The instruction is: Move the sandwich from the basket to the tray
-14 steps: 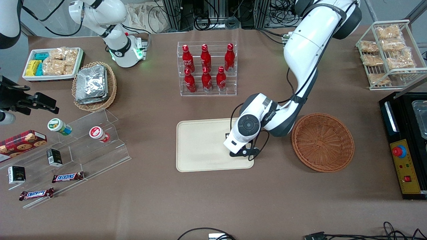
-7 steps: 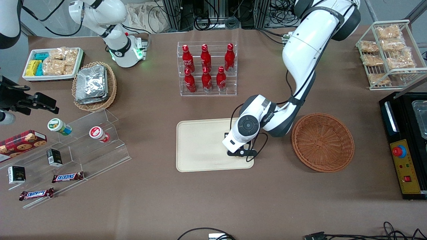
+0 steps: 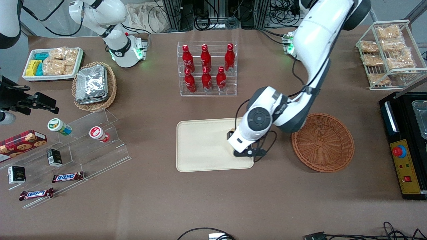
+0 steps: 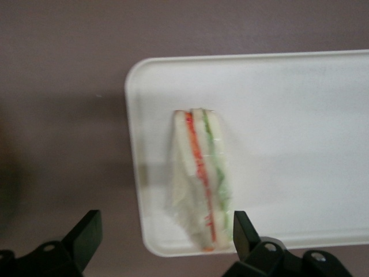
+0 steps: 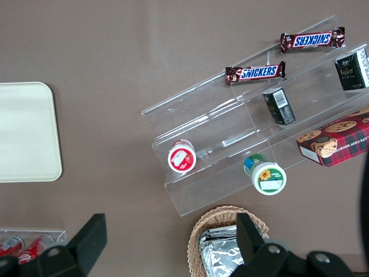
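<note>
The sandwich (image 4: 200,179), a pale wedge with orange-red and green layers, stands on edge on the cream-beige tray (image 4: 288,115) near one end of the tray. My left gripper (image 4: 164,239) hangs open above it, with its black fingertips (image 4: 86,234) spread wide and holding nothing. In the front view the gripper (image 3: 238,141) is over the edge of the tray (image 3: 203,146) that is closest to the reddish-brown basket (image 3: 323,141). The wrist hides the sandwich there. The basket is empty.
A clear rack of red bottles (image 3: 207,68) stands farther from the front camera than the tray. An acrylic stepped stand (image 3: 83,143), a tan basket of foil packets (image 3: 94,86) and a white snack tray (image 3: 51,63) lie toward the parked arm's end. A black control box (image 3: 405,143) is beside the basket.
The left arm's hand has lifted and shifted a little toward the basket. The tray and basket have not moved.
</note>
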Robot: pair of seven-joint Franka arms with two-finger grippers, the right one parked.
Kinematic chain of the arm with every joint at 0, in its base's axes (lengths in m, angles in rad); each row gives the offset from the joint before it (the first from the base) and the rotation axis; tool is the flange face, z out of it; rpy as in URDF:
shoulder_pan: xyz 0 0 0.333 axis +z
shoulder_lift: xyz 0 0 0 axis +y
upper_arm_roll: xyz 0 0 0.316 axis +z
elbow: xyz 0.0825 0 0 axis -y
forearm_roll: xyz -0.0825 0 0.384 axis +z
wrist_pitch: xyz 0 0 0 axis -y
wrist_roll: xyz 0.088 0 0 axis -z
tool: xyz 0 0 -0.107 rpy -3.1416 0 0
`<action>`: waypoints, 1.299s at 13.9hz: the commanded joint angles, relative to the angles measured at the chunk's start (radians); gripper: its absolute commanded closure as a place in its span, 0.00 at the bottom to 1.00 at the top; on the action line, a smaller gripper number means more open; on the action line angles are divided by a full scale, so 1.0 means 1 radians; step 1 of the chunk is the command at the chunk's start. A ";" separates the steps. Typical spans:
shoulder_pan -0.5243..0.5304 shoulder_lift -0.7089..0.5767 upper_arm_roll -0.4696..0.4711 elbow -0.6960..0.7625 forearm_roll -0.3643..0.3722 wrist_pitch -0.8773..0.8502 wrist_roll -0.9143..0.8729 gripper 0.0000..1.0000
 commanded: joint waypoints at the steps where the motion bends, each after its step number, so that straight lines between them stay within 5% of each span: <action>1: 0.078 -0.166 -0.008 -0.160 -0.022 -0.029 0.094 0.00; 7: 0.264 -0.510 -0.008 -0.515 -0.030 0.005 0.321 0.00; 14: 0.532 -0.496 -0.003 -0.291 -0.028 -0.199 0.450 0.00; 18: 0.551 -0.486 -0.003 -0.245 -0.025 -0.225 0.448 0.00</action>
